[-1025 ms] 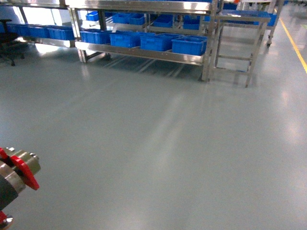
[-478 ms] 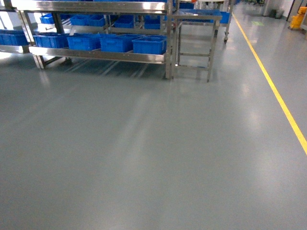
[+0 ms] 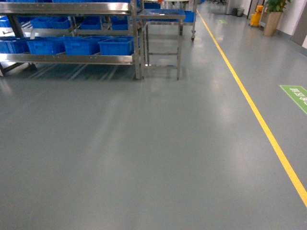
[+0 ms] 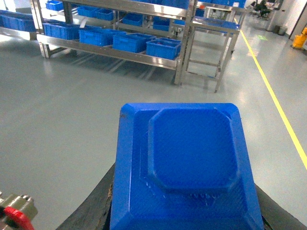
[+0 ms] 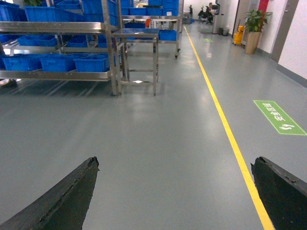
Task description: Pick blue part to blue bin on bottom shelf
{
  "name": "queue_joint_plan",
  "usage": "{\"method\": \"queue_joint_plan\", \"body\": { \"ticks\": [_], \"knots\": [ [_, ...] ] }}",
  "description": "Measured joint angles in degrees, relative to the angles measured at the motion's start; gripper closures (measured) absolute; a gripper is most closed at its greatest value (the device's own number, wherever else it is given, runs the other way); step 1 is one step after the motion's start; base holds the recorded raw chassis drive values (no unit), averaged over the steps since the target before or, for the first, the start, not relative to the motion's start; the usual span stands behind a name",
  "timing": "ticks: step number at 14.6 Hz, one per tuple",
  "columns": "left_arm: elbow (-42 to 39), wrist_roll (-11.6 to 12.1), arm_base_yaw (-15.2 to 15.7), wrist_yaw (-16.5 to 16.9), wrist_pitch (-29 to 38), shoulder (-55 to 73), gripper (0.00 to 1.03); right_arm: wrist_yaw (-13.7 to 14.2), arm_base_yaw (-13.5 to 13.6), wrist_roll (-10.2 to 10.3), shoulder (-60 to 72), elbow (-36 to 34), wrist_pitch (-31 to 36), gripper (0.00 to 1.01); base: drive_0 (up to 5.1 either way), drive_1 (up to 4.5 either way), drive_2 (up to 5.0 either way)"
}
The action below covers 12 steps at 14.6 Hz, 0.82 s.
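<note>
Here the left gripper (image 4: 184,225) is clamped on the blue part (image 4: 184,167), a dark-blue blocky moulded piece with chamfered corners and a raised centre panel, which fills the lower middle of the left wrist view; dark finger edges show on either side below it. The right gripper (image 5: 175,201) stands wide apart with nothing between its two black fingers (image 5: 62,196), only bare grey floor beneath.

The landmark is the shiny stainless-steel rack (image 3: 135,38) at the upper left of the head view. On its bottom shelf (image 3: 67,59), a long steel rail level, sits a row of bright-blue rectangular plastic crates; which one is the blue bin cannot be told, the nearest to the rack's right post being the blue crate (image 3: 116,46). More blue crates sit on the level above and behind. Just right of the rack stands a small steel step table (image 3: 160,17). Further right of the rack a yellow floor line (image 3: 249,103) runs away down the aisle, and beyond it lies a green floor sign (image 3: 295,93). The held part is well apart from the rack, across open grey floor.
</note>
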Motion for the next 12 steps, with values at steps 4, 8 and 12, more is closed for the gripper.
{"method": "queue_joint_plan", "body": {
  "ticks": [4, 8, 12],
  "knots": [
    [0.00, 0.00, -0.04, 0.02, -0.07, 0.00, 0.60, 0.00, 0.00, 0.02, 0.00, 0.00, -0.09, 0.03, -0.2, 2.88, -3.2],
    [0.00, 0.00, 0.02, 0.04, -0.04, 0.00, 0.60, 0.00, 0.00, 0.02, 0.00, 0.00, 0.07, 0.03, 0.1, 4.10, -4.0],
    [0.00, -0.02, 0.02, -0.04, -0.26, -0.04, 0.60, 0.00, 0.00, 0.00, 0.00, 0.00, -0.11, 0.03, 0.0, 4.00, -4.1]
  ]
}}
